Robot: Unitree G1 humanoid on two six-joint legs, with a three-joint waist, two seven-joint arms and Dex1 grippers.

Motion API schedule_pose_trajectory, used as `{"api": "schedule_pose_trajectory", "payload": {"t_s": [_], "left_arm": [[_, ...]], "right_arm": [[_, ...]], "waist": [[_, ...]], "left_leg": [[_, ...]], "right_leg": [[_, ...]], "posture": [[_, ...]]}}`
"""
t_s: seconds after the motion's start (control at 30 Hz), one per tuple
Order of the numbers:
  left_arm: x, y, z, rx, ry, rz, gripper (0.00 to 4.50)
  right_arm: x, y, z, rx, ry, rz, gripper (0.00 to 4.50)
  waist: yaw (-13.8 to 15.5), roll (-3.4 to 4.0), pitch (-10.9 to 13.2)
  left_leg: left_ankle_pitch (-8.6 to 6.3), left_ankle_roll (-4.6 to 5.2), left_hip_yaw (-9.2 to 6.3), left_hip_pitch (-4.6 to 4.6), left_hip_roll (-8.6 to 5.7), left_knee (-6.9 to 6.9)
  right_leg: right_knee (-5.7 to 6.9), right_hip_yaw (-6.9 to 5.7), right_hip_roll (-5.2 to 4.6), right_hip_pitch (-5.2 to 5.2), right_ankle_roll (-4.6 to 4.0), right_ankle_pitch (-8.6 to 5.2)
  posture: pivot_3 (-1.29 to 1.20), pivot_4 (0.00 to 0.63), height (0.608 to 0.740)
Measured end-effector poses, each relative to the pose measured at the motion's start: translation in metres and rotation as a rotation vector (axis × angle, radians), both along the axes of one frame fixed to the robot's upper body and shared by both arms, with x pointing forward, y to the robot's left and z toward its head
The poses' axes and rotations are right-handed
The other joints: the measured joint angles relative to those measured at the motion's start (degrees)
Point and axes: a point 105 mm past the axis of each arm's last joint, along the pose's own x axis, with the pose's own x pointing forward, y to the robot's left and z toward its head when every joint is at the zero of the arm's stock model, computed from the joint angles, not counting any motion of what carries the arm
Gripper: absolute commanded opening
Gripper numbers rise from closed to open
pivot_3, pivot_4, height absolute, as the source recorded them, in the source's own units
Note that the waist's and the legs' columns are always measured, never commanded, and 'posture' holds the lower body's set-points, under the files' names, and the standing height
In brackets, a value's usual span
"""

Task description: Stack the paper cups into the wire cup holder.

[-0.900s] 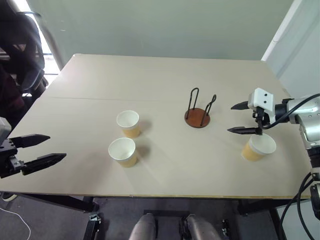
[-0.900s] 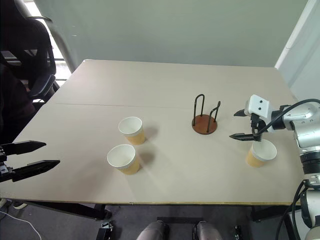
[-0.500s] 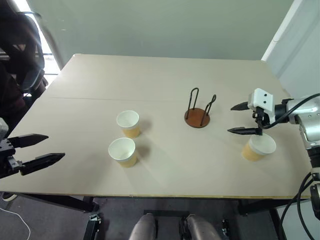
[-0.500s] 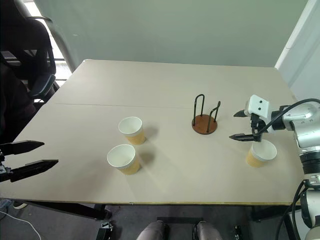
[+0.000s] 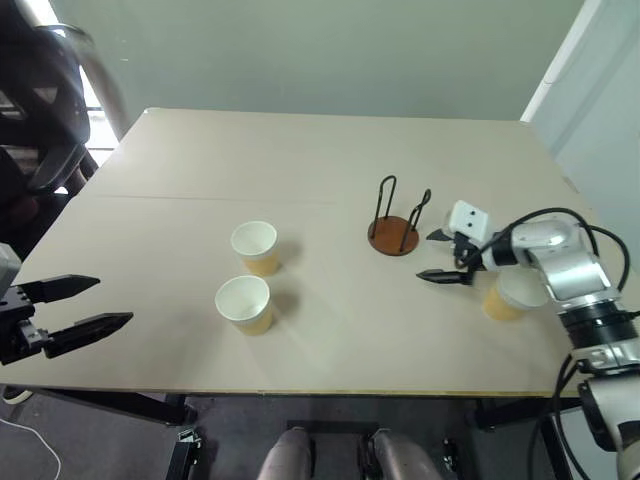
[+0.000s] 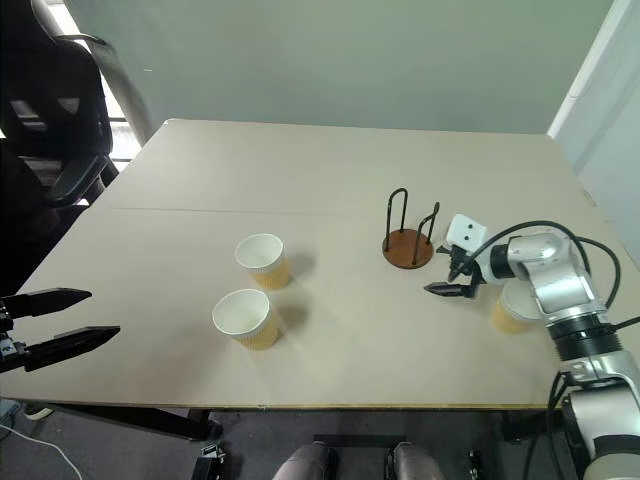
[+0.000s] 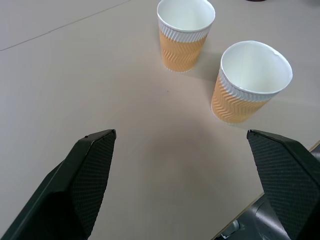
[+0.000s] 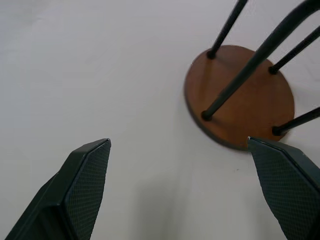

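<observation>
Two paper cups (image 5: pixel 254 246) (image 5: pixel 244 303) stand upright side by side left of the table's middle; the left wrist view looks at them (image 7: pixel 186 30) (image 7: pixel 250 80) from a distance. A third paper cup (image 5: pixel 508 297) stands at the right, partly behind my right arm. The wire cup holder (image 5: pixel 397 225), with a brown disc base (image 8: pixel 240 100) and black loops, holds nothing. My right gripper (image 5: pixel 428 256) is open and empty, low beside the holder's right side, between it and the third cup. My left gripper (image 5: pixel 112 300) is open and empty above the table's near left part.
The tan table (image 5: pixel 330 150) has a seam running across it. A black office chair (image 6: pixel 55 110) stands off the far left corner. A grey wall lies behind the table's far edge.
My right gripper has swung left and lower, from above the right cup to just beside the holder, still open. The left gripper has barely moved.
</observation>
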Motion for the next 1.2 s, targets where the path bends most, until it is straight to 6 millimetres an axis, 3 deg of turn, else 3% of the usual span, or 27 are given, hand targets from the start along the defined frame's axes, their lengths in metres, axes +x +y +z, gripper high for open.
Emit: {"api": "schedule_pose_trajectory", "payload": {"t_s": [0.53, 0.63, 1.0, 1.1, 1.2], "left_arm": [[0.000, -0.006, -0.002, 0.004, -0.004, 0.004, 4.50], [-0.001, -0.005, -0.002, 0.002, -0.003, 0.008, 4.50], [-0.003, -0.003, 0.002, 0.005, -0.012, 0.024, 4.50], [-0.003, -0.003, 0.002, 0.004, -0.013, 0.022, 4.50], [-0.003, -0.004, 0.003, 0.003, -0.015, 0.019, 4.50]], "right_arm": [[0.028, 0.033, -0.020, 0.043, -0.030, -0.053, 4.49], [0.032, 0.039, -0.017, 0.058, -0.049, -0.057, 3.94], [0.033, 0.038, -0.011, 0.048, -0.063, -0.043, 0.04], [0.022, 0.036, -0.010, 0.024, -0.034, 0.031, 0.04], [-0.004, 0.041, -0.015, 0.036, 0.030, 0.162, 0.04]], "waist": [[0.03, 0.02, 0.01], [0.02, 0.02, 0.01], [0.14, 0.01, 0.01], [0.19, 0.00, 0.00], [0.21, 0.00, 0.00]], "left_leg": [[-0.33, -0.56, 0.00, -0.04, 0.01, -0.01], [-0.37, -0.62, 0.00, -0.04, 0.01, -0.01], [-0.51, -0.86, 0.00, -0.05, 0.01, -0.01], [-0.52, -0.87, 0.00, -0.07, 0.01, -0.01], [-0.52, -0.88, 0.00, -0.09, 0.01, -0.02]], "right_leg": [[0.00, 0.00, 0.00, -0.08, -0.05, 0.02], [0.01, 0.00, 0.00, -0.08, -0.06, 0.02], [0.00, 0.00, 0.00, -0.08, -0.07, 0.02], [-0.01, -0.01, 0.00, -0.07, -0.07, 0.02], [-0.04, -0.01, 0.00, -0.07, -0.07, 0.01]], "posture": [[0.00, 0.150, 0.740], [0.00, 0.150, 0.740], [0.00, 0.150, 0.740], [0.00, 0.150, 0.740], [0.00, 0.150, 0.740]]}}
